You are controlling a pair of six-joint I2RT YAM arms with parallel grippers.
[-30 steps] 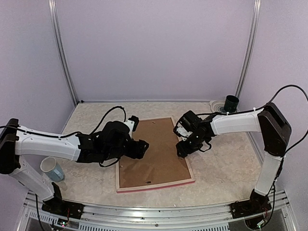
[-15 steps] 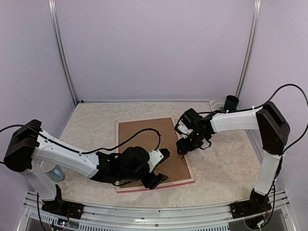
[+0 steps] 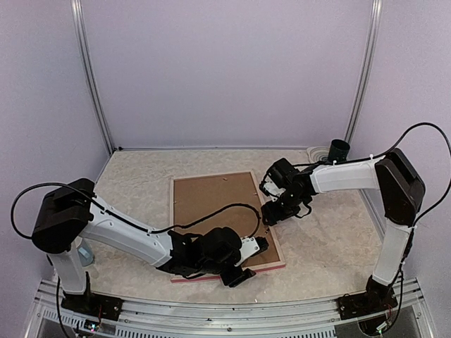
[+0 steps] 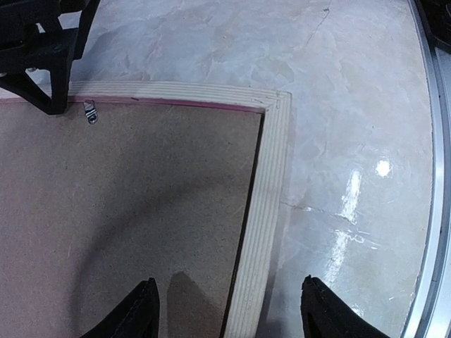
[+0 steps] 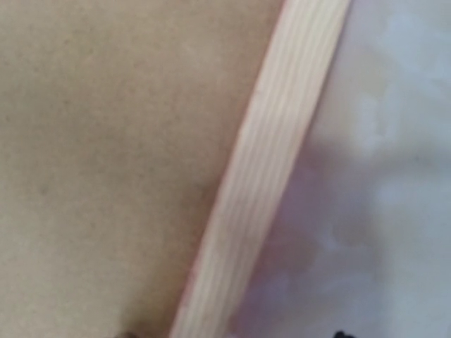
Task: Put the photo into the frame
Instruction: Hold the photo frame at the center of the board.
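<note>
While both arms crowd one long side of the frame (image 4: pixel 271 183), it lies back-up on the table (image 4: pixel 352 105), w/ the brown backing board (image 3: pixel 211 201) filling its opening. The photo isn't on show in any view; can't tell if it's under that board or somewhere else.

L gripper (image 4: pixel 232 304) hangs just above the frame's near corner, jaws well apart and holding nothing. The pale wood rail runs up btwn its fingers, w/ board by one finger and bare table by the other. Ahead of its tips, along the far rail, sits a small metal clip (image 4: pixel 90 111), and just past that is the R gripper (image 3: pixel 270 213). R is spread wide too. Its wrist view shows only two tip slivers, the rail passing btwn them w/ a gap to spare, so nothing is gripped.

My read: the board is already seated, so this is prob. the fastening or edge-checking stage rather than loading. Next move likely calls for L to drop onto the rail or corner and press or pinch it square, w/o shoving the frame sideways, while R steadies its side near the clip.

Count:
- 1 frame
- 1 backing board
- at least 3 clips seen
- 0 photos visible
- 2 grippers
- 1 dark green cup (image 3: pixel 339 150), well off beyond R
- 1 pale cup (image 3: pixel 86 253), just a sliver behind the L arm
</note>
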